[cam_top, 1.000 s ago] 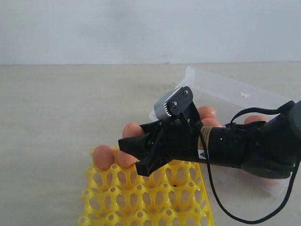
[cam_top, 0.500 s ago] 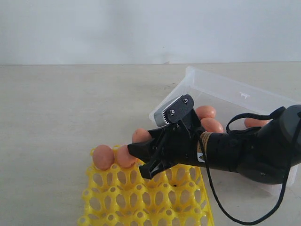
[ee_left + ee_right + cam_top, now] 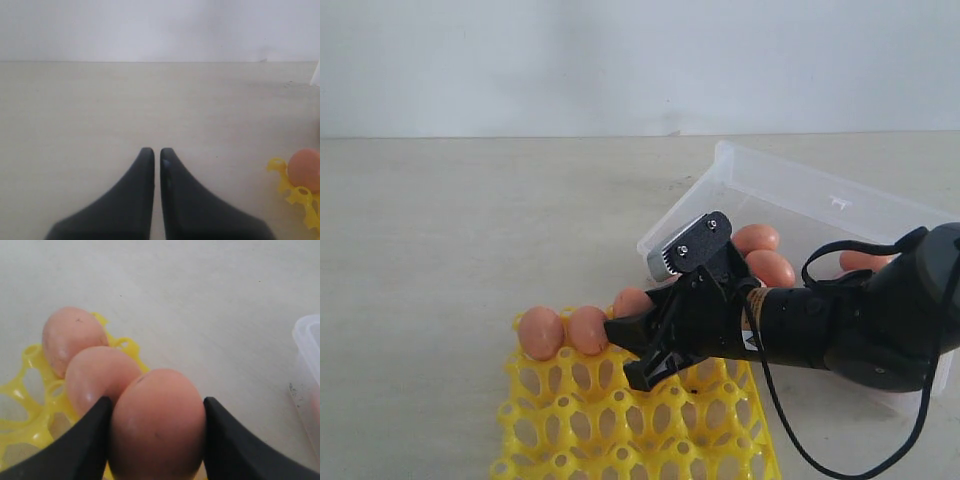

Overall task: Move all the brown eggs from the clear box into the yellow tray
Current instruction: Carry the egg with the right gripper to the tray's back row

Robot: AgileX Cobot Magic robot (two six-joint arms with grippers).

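Lowering egg: the egg (image 3: 157, 422) is clamped between the two fingers of the right claw (image 3: 625, 352), which press on both its sides.
Change: over the last second the claw has sunk from well above the tray to just over it, and slid sideways off the second seated egg toward the next cup along.
Meaning: by my reading this is the set-down of the third egg. The cup under it is hidden by the fingers, so I cannot tell whether the egg has bottomed out yet.
Seated eggs: two eggs (image 3: 540, 333) (image 3: 587, 328) sit in a row just past the fingertips. The nearer one is close against the held egg, and contact cannot be judged.
Tray: the yellow tray (image 3: 620, 430) lies directly under the claw, most of its cups open.
Box: the clear box (image 3: 800, 195) is behind the claw, back along the arm, with at least three eggs (image 3: 757, 238) left in view.
Left claw: the left claw (image 3: 156, 152) is pinched together on nothing, over bare table, the tray corner off to its side.
Progress: early, with many trips left.
Risk: releasing before the egg seats could knock its neighbour.
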